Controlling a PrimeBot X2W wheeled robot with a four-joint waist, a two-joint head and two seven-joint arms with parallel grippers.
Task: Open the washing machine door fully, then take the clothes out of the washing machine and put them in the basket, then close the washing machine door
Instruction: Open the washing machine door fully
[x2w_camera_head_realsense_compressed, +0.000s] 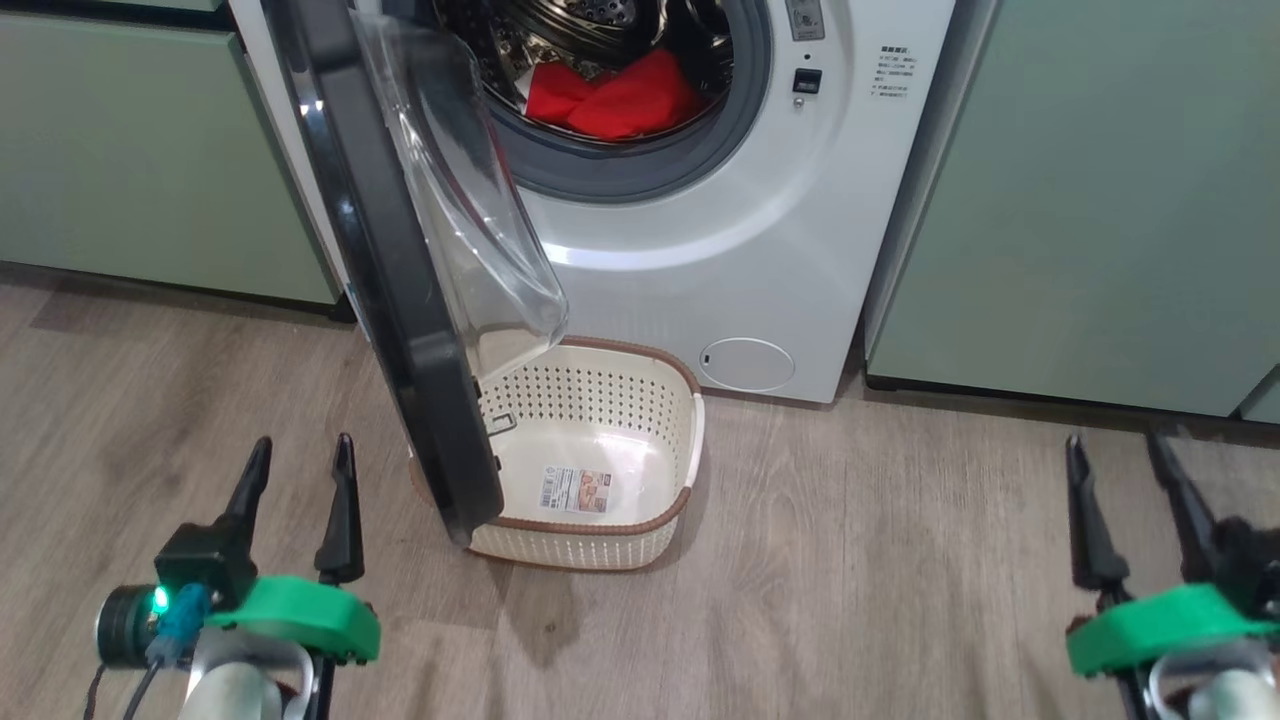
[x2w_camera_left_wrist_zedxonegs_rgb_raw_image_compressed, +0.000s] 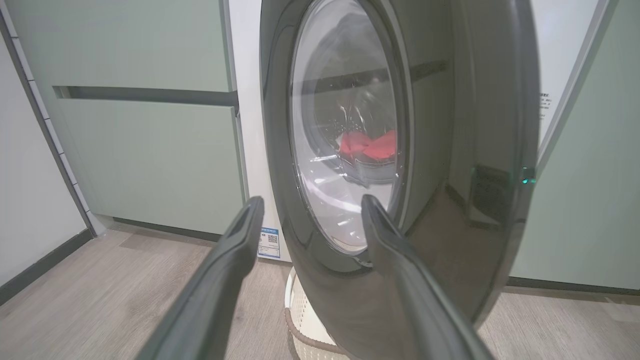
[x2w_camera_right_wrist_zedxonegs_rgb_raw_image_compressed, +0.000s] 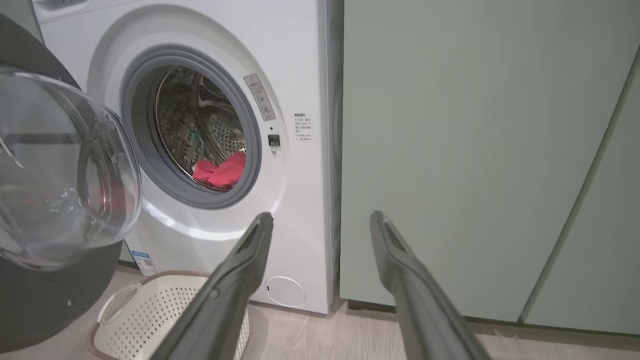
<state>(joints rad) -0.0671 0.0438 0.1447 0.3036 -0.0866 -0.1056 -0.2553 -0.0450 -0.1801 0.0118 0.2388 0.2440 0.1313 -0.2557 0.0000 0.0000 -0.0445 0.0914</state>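
Red fabric clothes: bunched low in the steel drum of the big white front-loading washing machine
Glossy black-rimmed round washing machine door: swung out on the robot's left, clear bulging window facing the drum
Cream perforated plastic basket: on the wood-look floor before the machine, paper label on its bottom; the door's lower edge possibly touches it
Left hand: fingers spread wide, holding nothing, near the door's outer face
Right hand: fingers spread wide, holding nothing, well apart from the basket
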